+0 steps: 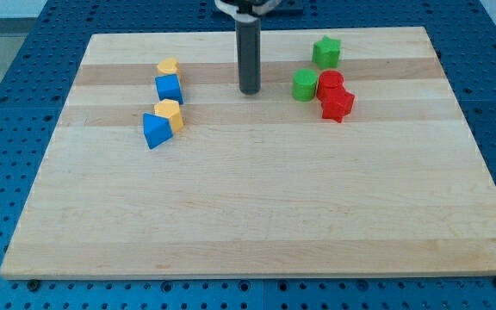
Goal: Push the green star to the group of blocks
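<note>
The green star (326, 51) lies near the view's top right, alone. Just below it a green cylinder (305, 84), a red cylinder (330, 84) and a red star (337, 105) sit touching in a cluster. At the view's left a yellow heart (168, 66), a blue cube (169, 88), a yellow hexagon (169, 113) and a blue triangular block (154, 131) form a column. My tip (249, 90) rests on the board between the two clusters, left of the green cylinder and lower left of the green star, touching no block.
The wooden board (257, 207) lies on a blue perforated table (489, 17). The rod's upper mount shows at the view's top edge.
</note>
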